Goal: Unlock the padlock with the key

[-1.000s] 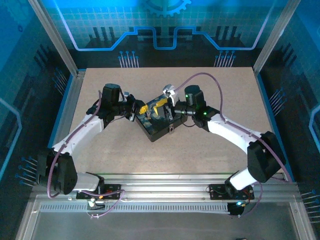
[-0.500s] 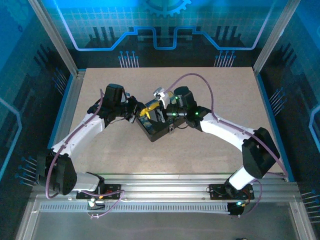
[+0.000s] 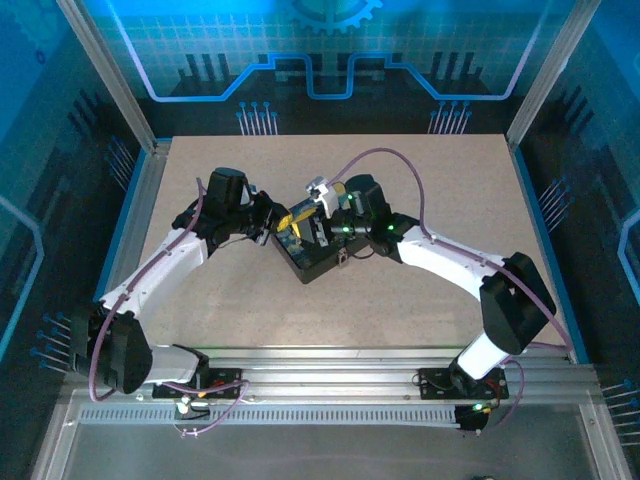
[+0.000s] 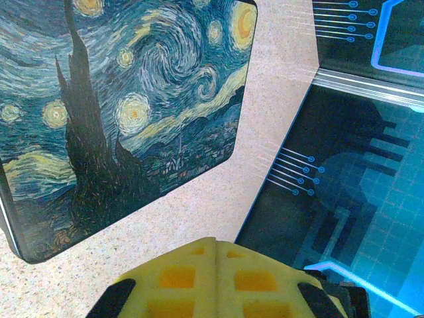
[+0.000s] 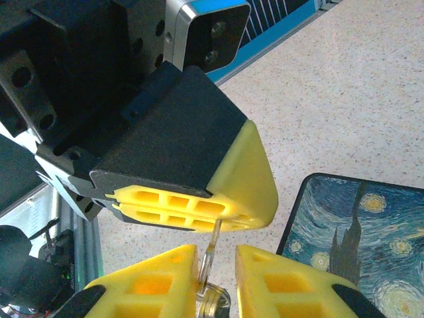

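Right wrist view showed the key [image 5: 211, 255] upright between the narrowly parted fingers of the right end effector [image 5: 216, 253]. Its tip met the left end effector [image 5: 255, 199], which was closed tight.

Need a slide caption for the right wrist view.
Left end effector pinches the key, its lower end between the right end effector's fingers; painted box alongside.

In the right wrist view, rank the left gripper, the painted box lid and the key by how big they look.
Left gripper, largest, though nearness inflates it.
Painted box lid, partly cut off by the frame.
Key, smallest by far.
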